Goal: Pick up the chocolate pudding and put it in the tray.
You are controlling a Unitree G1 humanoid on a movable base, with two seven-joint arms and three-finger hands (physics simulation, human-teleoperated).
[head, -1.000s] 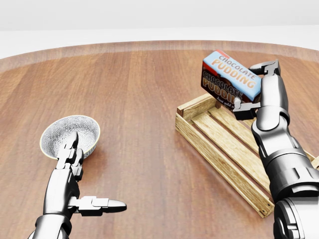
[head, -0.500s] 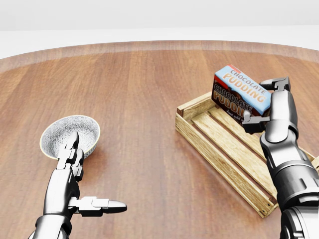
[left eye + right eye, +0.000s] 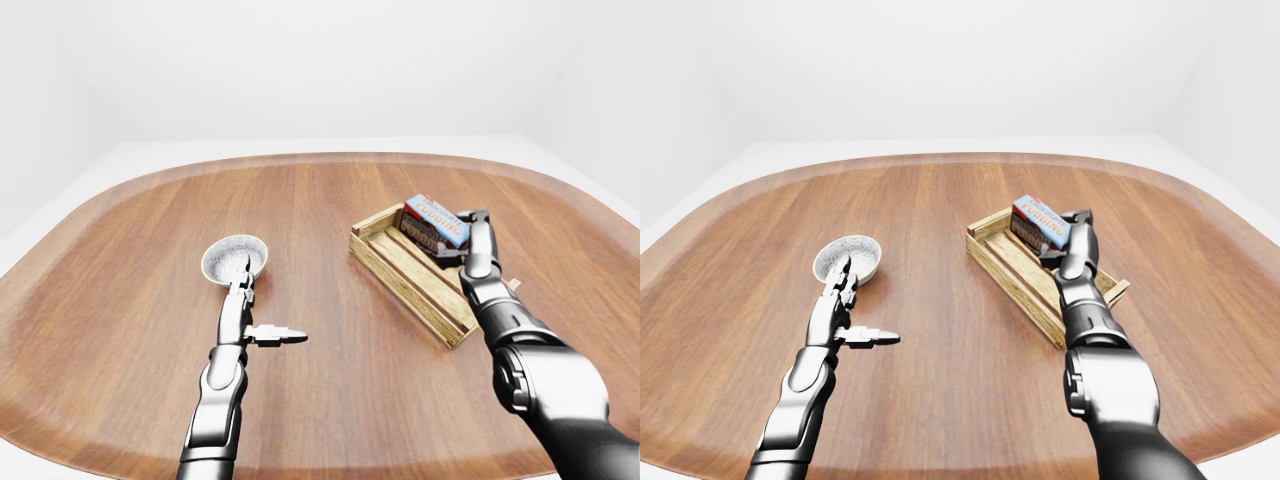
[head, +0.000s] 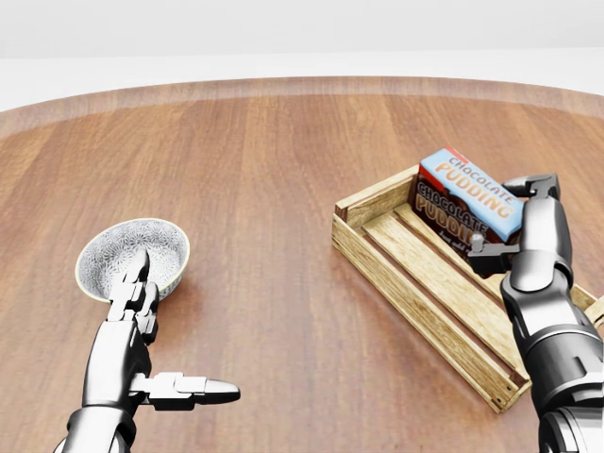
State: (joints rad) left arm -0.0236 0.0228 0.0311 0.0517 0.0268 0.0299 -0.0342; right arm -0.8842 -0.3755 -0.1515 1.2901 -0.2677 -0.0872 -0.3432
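Now | right hand (image 4: 514, 219) grips chocolate pudding (image 4: 469, 200) | above tray (image 4: 415, 283)

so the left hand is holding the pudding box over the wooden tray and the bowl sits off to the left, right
Not quite: the right hand holds the chocolate pudding box over the wooden tray, as the head view shows. The left hand is open beside the bowl, which does sit off to the left.
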